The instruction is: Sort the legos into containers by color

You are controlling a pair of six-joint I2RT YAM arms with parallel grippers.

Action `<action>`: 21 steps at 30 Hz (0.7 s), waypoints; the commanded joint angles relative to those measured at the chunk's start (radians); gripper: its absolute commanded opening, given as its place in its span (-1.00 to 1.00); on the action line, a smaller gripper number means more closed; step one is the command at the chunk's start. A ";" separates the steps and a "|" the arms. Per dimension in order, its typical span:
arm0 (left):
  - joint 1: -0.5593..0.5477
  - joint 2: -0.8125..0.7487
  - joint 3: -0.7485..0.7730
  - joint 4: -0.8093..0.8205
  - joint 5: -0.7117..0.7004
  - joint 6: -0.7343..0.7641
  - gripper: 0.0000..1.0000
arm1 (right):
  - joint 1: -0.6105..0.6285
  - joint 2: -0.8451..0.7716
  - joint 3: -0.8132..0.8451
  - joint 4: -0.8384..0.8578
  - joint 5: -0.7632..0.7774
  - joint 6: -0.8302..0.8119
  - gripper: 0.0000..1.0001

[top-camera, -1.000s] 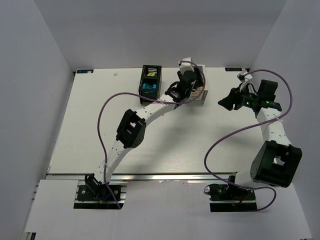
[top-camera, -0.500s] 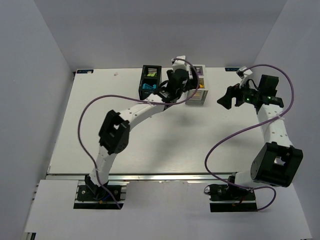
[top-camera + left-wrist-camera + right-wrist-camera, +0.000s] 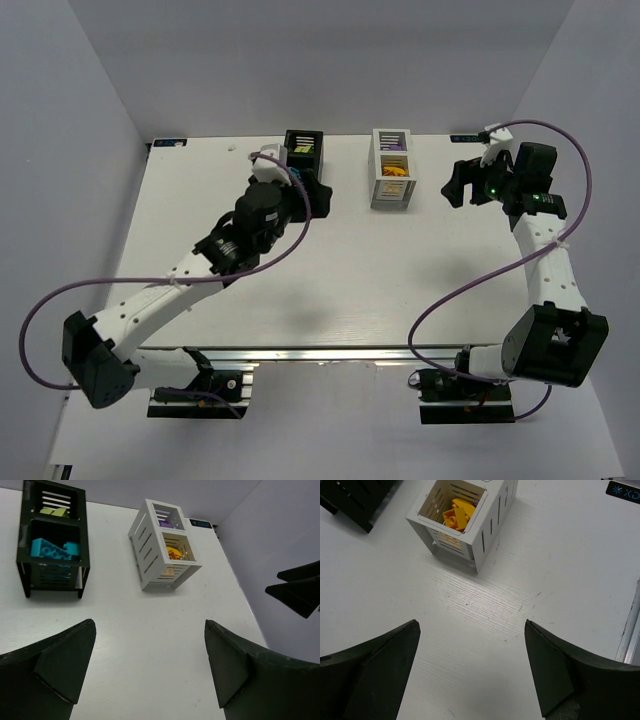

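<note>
The black container [image 3: 303,146] [image 3: 52,540] stands at the table's back and holds cyan legos [image 3: 50,549] and lime green legos [image 3: 55,511]. To its right the white container [image 3: 391,168] [image 3: 165,545] [image 3: 465,517] holds orange-yellow legos [image 3: 457,510] [image 3: 172,553] and a purple one [image 3: 165,524]. My left gripper [image 3: 318,197] [image 3: 150,624] hovers open and empty just in front of the black container. My right gripper [image 3: 452,185] [image 3: 471,622] is open and empty over bare table to the right of the white container.
White enclosure walls close in the table on the left, back and right. A metal rail [image 3: 300,352] runs along the near edge. Purple cables [image 3: 470,265] loop over the table beside each arm. The right gripper's fingers [image 3: 300,587] show at the left wrist view's right edge.
My left arm has swung away from the white container, left and toward the near side, uncovering it. Both grippers have opened wide. The right gripper has shifted slightly toward the back.
</note>
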 commanded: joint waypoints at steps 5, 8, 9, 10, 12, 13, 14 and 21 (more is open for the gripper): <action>0.007 -0.135 -0.082 -0.088 -0.051 -0.021 0.96 | 0.000 -0.070 0.019 0.048 0.089 0.098 0.79; 0.007 -0.159 -0.105 -0.100 -0.054 -0.034 0.96 | 0.000 -0.103 -0.008 0.062 0.111 0.104 0.79; 0.007 -0.165 -0.111 -0.099 -0.055 -0.039 0.96 | 0.000 -0.108 -0.020 0.062 0.111 0.103 0.79; 0.009 -0.168 -0.120 -0.092 -0.052 -0.041 0.96 | 0.000 -0.113 -0.027 0.062 0.111 0.100 0.79; 0.011 -0.165 -0.123 -0.092 -0.045 -0.042 0.96 | 0.000 -0.117 -0.037 0.057 0.109 0.090 0.79; 0.012 -0.161 -0.122 -0.092 -0.040 -0.044 0.96 | 0.000 -0.119 -0.047 0.053 0.108 0.086 0.79; 0.012 -0.156 -0.120 -0.092 -0.033 -0.042 0.96 | 0.000 -0.117 -0.050 0.050 0.103 0.086 0.79; 0.018 -0.141 -0.122 -0.089 -0.017 -0.048 0.96 | 0.000 -0.116 -0.067 0.040 0.085 0.100 0.79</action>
